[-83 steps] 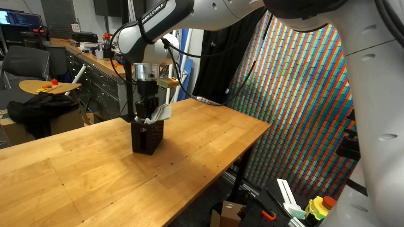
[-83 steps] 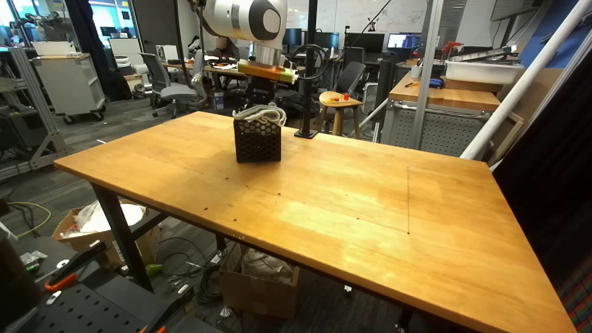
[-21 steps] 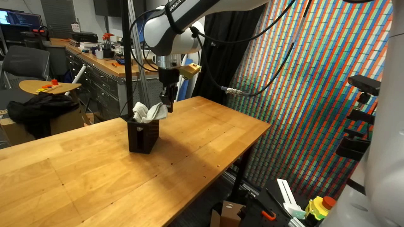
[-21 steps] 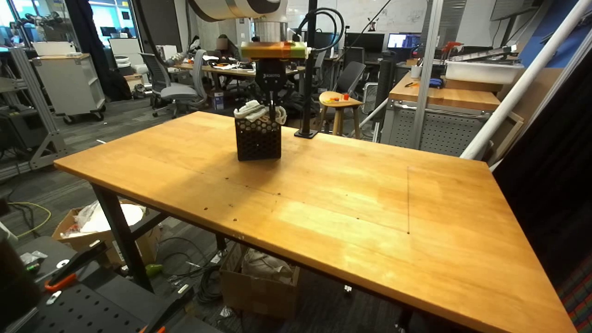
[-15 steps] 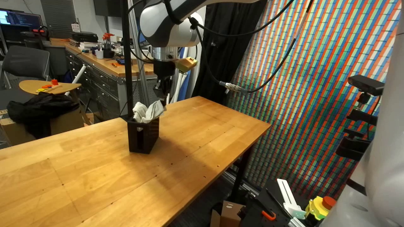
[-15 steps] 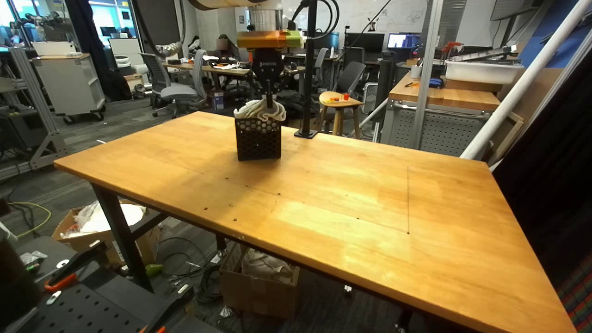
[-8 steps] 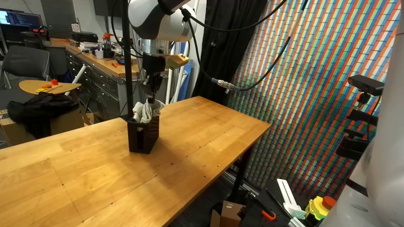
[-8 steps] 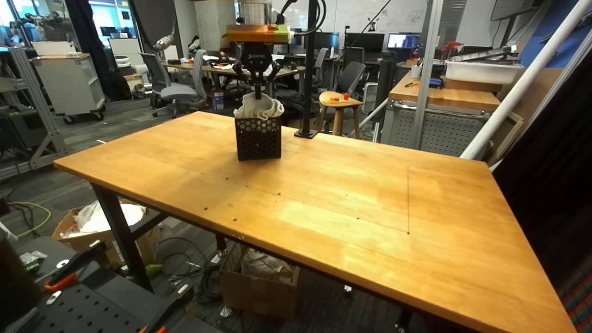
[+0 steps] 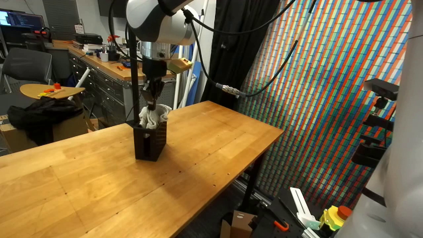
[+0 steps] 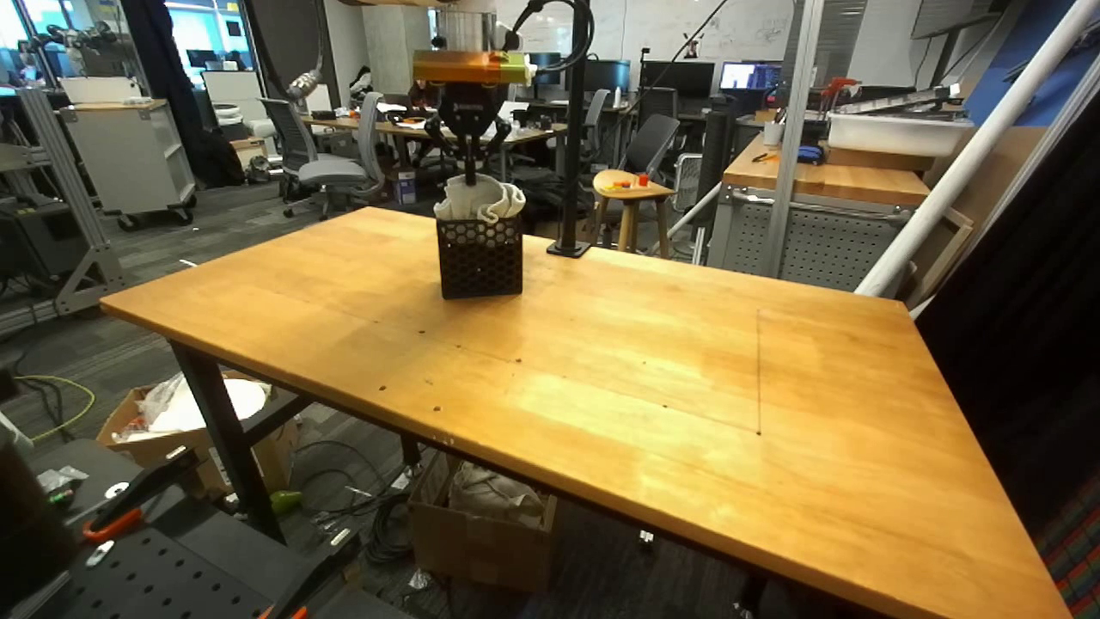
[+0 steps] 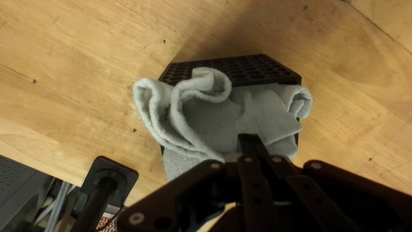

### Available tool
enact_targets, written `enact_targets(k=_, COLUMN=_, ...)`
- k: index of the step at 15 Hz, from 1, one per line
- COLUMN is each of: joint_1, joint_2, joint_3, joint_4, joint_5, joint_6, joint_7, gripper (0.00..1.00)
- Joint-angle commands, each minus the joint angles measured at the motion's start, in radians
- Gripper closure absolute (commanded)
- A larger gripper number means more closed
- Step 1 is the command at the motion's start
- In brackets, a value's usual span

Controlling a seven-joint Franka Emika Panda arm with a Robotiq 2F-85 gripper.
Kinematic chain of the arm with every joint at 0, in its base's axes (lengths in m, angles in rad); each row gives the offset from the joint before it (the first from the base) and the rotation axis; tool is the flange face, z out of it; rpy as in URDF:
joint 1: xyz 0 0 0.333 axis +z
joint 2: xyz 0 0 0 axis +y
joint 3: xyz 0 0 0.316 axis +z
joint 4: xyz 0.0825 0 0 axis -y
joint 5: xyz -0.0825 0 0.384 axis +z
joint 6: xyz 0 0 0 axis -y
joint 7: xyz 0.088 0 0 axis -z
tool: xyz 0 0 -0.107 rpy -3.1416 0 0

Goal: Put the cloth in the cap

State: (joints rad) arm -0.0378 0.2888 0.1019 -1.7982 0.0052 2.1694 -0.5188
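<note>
The gripper point(image 11: 250, 138) points down, narrow, its two fingers together side by side. The tips overlap the cloth point(image 11: 209, 125) in all three views; whether they press on it I cannot tell. Just above, a yellow-and-orange bar point(image 10: 468, 67) sits across the arm point(image 9: 158, 23), and a cable point(image 9: 230, 89) loops away from it. The cloth, pale and rumpled, is in the mouth of the black bin point(image 10: 479, 262), its folds standing above the rim in both exterior views; in the wrist view its rolled edges spill past the bin's sides at left and right. The bin stands upright on the wooden table point(image 10: 687, 361), its wall pierced with honeycomb holes. Near it a black post point(image 10: 573, 163) has its foot at the table's edge. Beyond the table are a stool point(image 10: 657, 187) bearing small coloured pieces and a workbench point(image 9: 107, 66) with tools and a white cup point(image 9: 104, 57). A many-coloured striped backdrop point(image 9: 324, 99) stands alongside. Under the table, in an exterior view, is a cardboard box point(image 10: 481, 546); near the arm's base is a red button point(image 9: 344, 212) on a yellow case.
</note>
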Motion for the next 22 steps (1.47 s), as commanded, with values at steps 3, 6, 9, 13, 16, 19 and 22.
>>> enact_targets(k=3, joint_1=-0.006, joint_2=0.041, joint_3=0.004, joint_4=0.029, joint_5=0.028, joint_6=0.040, joint_7=-0.031, gripper=0.95)
enact_targets(k=6, joint_1=-0.014, joint_2=0.064, joint_3=0.004, joint_4=0.025, joint_5=0.031, joint_6=0.054, joint_7=-0.042, gripper=0.95)
enact_targets(k=9, joint_1=-0.026, joint_2=0.085, joint_3=0.006, joint_4=0.016, joint_5=0.041, joint_6=0.066, joint_7=-0.054, gripper=0.95)
enact_targets(k=13, joint_1=-0.040, joint_2=0.113, joint_3=0.012, joint_4=0.010, joint_5=0.068, joint_6=0.069, joint_7=-0.080, gripper=0.95)
enact_targets(k=16, joint_1=-0.044, joint_2=0.135, joint_3=0.015, joint_4=0.015, joint_5=0.083, joint_6=0.059, joint_7=-0.103, gripper=0.95)
enact_targets(k=19, joint_1=-0.041, joint_2=0.169, joint_3=0.019, joint_4=0.033, joint_5=0.085, joint_6=0.040, joint_7=-0.124, gripper=0.95)
enact_targets(k=22, joint_1=-0.041, joint_2=0.210, joint_3=0.031, joint_4=0.046, joint_5=0.089, joint_6=0.021, joint_7=-0.146, gripper=0.95)
